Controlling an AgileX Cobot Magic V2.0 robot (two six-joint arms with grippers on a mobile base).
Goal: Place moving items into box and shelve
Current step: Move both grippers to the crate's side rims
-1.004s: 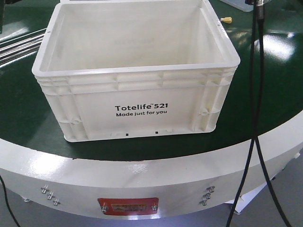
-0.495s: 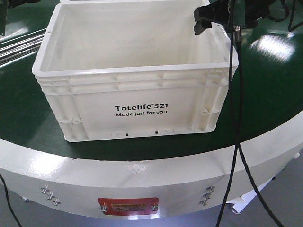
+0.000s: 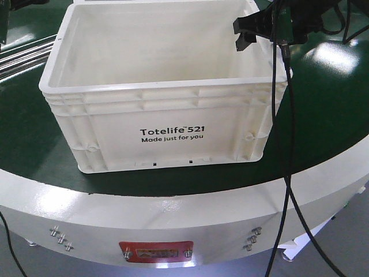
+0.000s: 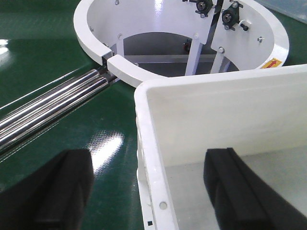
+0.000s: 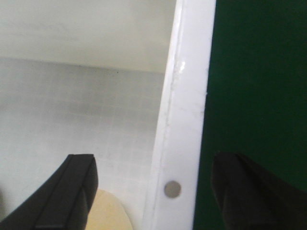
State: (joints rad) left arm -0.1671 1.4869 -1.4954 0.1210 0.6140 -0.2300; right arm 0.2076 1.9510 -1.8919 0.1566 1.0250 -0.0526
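At far left, a pair of steel rods (image 4: 53,103) runs across the green table (image 3: 323,115), off to the side of the work. Beside them the left gripper (image 4: 148,189) hangs spread wide across the left wall of the box (image 3: 167,133). One finger (image 4: 48,191) is over the green surface outside and the other is over the interior, with the thick rim passing between them. That stance reads as lining up to pinch the wall rather than reaching for anything inside. The white "Totelife 521" box sits upright near the table's front edge, its printed face to the front camera. Its near wall hides the floor from that view, so the moving items cannot be confirmed there. On the opposite side the right gripper (image 3: 253,32) mirrors the pose, jaws likewise wide, straddling the right rim with one finger inside and one over the table. Its wrist camera catches a pale rounded shape (image 5: 112,213) low inside the box, possibly part of a plush toy, though too little shows to say. A black cable (image 3: 288,144) trails from that arm down past the table's edge. With both arms set on opposite walls, loading looks finished or nearly so, and a two-handed lift toward a shelf appears next. An uneven grip could tip the box.
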